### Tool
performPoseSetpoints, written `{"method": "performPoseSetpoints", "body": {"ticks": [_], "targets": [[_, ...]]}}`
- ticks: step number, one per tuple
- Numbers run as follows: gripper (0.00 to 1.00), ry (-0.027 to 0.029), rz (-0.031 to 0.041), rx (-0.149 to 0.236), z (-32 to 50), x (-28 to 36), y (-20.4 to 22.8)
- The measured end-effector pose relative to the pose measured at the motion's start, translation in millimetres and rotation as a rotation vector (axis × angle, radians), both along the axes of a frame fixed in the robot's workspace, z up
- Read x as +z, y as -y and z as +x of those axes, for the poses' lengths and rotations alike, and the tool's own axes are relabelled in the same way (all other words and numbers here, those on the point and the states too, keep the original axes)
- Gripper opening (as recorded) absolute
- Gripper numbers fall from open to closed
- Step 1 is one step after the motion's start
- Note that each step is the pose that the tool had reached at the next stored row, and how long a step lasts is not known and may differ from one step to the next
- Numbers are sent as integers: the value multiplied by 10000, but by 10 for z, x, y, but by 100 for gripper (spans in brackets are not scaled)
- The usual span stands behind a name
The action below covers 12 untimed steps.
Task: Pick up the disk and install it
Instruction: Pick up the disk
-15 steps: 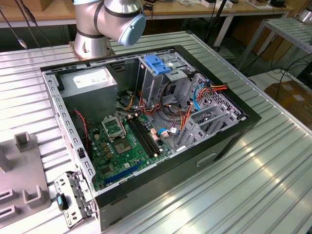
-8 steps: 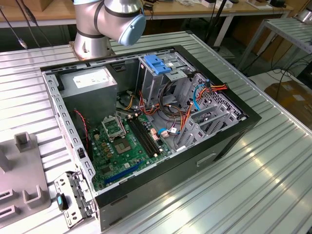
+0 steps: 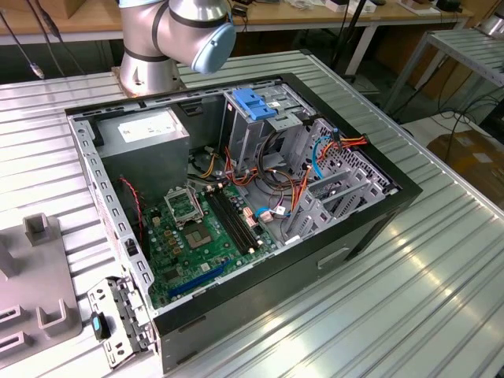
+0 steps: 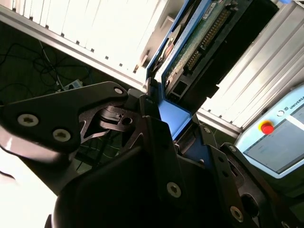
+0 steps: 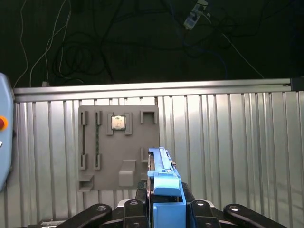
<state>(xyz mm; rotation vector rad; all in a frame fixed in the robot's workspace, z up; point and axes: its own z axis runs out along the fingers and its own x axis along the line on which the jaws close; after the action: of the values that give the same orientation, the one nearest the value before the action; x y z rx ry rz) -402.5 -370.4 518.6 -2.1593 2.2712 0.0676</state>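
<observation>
We are gripping the disk (image 5: 164,183) in the gripper (image 5: 164,206), with the jaws pressing on both sides of its blue frame. In the second wrist view, the disk is showing its green circuit board. The disk is hanging above the ribbed metal worktop (image 5: 237,142), beside a grey holder plate (image 5: 118,142). In the exterior view, the open computer case (image 3: 260,315) is lying on the worktop in front of the arm (image 3: 177,31).
</observation>
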Motion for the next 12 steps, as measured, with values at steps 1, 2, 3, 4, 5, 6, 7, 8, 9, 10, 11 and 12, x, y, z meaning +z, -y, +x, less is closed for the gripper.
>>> {"method": "performPoseSetpoints", "body": {"ticks": [1, 2, 3, 4, 5, 6, 7, 8, 9, 10, 11, 12], "targets": [[37, 0, 0, -1, 3, 0, 0], [37, -1, -1, 0, 10, 0, 0], [37, -1, -1, 0, 20, 0, 0], [37, -1, 0, 0, 24, 0, 0], [37, -1, 0, 0, 29, 0, 0], [37, -1, -1, 0, 35, 0, 0], [37, -1, -1, 0, 41, 0, 0], [37, -1, 0, 0, 49, 0, 0], [37, -1, 0, 0, 53, 0, 0], [37, -1, -1, 0, 59, 0, 0], [37, -1, 0, 0, 65, 0, 0], [37, -1, -1, 0, 70, 0, 0]]}}
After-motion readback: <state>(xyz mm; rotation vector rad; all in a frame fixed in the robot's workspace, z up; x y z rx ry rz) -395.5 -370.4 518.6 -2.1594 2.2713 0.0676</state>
